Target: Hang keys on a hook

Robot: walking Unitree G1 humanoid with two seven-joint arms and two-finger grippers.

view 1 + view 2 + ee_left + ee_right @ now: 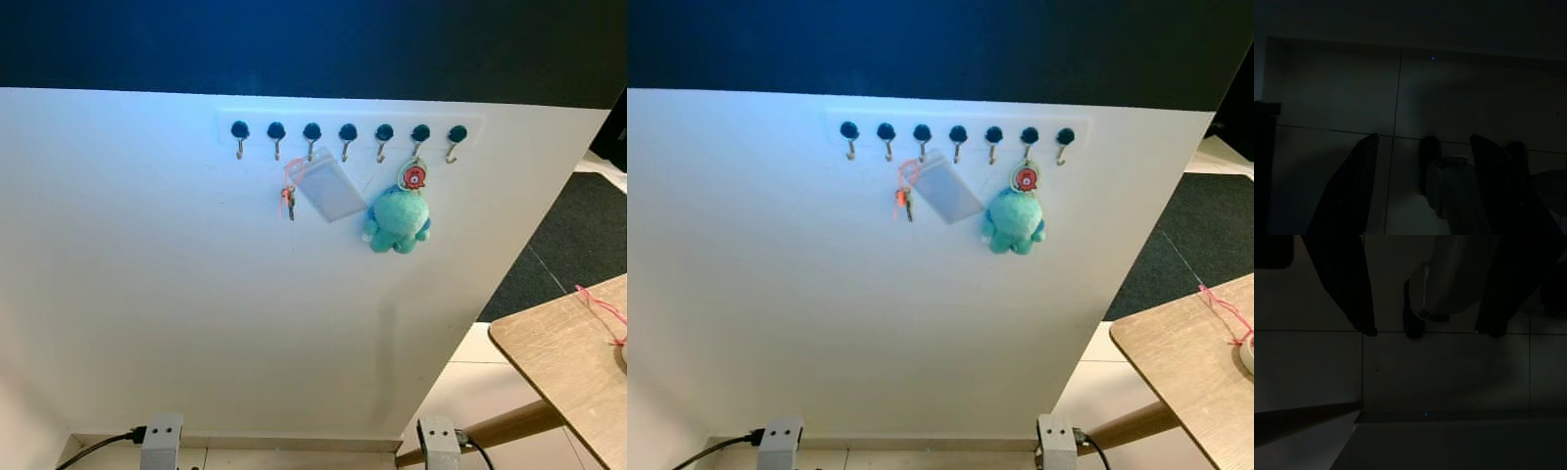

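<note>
- A row of hooks (348, 137) sits high on the white wall (196, 294).
- The keys (289, 203) hang from the third hook from the left, on an orange loop, just beside a clear card holder (328, 186).
- A teal plush (397, 219) hangs three hooks along to the right.
- The keys look small, light and hard. I think they would swing and slip, so the orange loop looks like the best spot to pinch.
- A wooden counter (558, 352) stands to the right with a pink string (602, 308) on it.
- The left gripper (1422, 186) hangs low over the floor tiles, fingers spread and holding nothing.
- The right gripper (1425, 328) hangs low too, spread and holding nothing.
</note>
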